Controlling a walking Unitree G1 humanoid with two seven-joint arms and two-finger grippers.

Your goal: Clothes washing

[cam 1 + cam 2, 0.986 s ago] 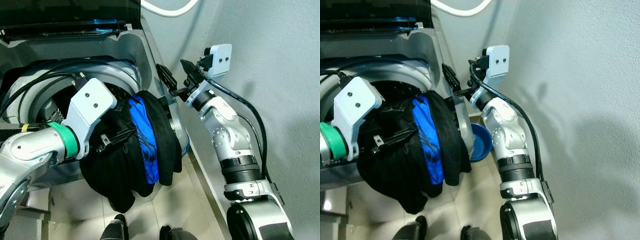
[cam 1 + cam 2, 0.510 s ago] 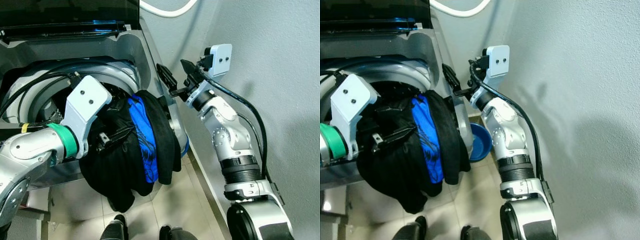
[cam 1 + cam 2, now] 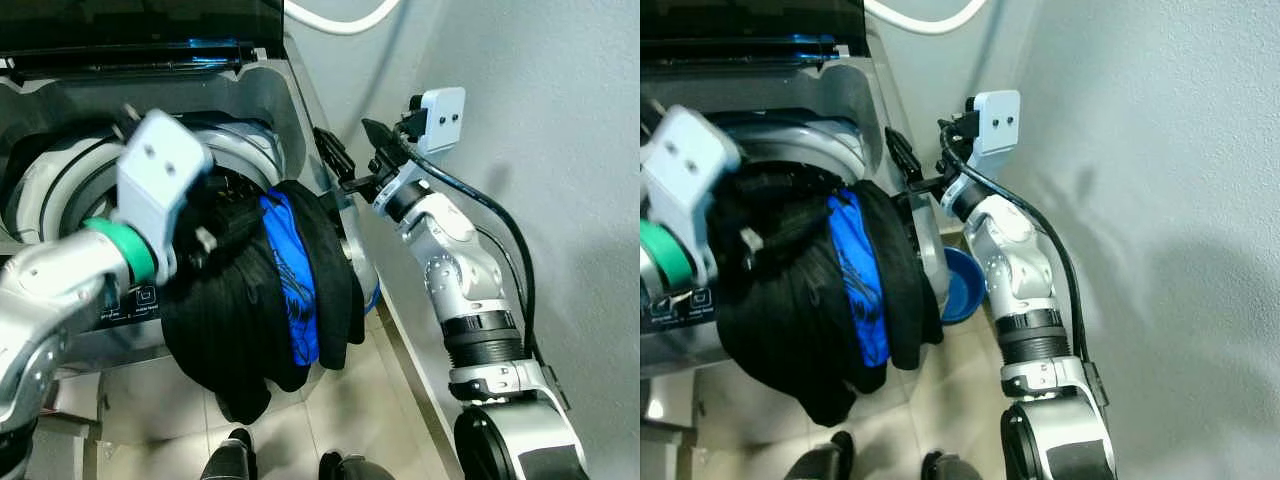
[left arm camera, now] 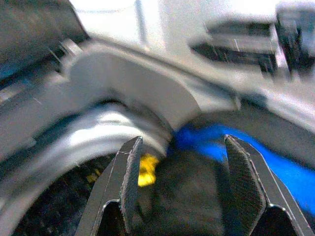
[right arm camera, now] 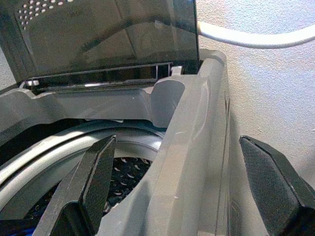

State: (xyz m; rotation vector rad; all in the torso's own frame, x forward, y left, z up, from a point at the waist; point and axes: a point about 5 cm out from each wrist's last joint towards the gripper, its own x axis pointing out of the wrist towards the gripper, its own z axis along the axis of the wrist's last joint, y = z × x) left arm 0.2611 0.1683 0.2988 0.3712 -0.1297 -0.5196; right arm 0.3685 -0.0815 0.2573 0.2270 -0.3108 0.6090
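Loading clothes into a top-loading washer [image 3: 290, 110], judged from the pile at its mouth. Nearest, tiled floor [image 3: 330, 420] and the robot's own feet. Above that, a heap of black clothes [image 3: 230, 330] with a blue garment [image 3: 290, 290] folded in, draped over the washer's front rim, half inside the drum [image 3: 60, 190] and half hanging down outside. Left tool [image 4: 179, 191] at the rim, fingers apart and empty above the black cloth, blurred with motion. Right tool [image 3: 350, 165] raised beside the washer's right wall, fingers spread wide and holding nothing, straddling that wall's edge. Blue basin [image 3: 965, 285] on the floor between washer and robot's right arm. Farther back, dark lid [image 5: 108, 34] standing open, white hose [image 5: 256, 37] running along a pale plaster wall [image 3: 560, 150]. Next move likely calls for dragging the hanging part up over the rim so nothing slides to the floor.
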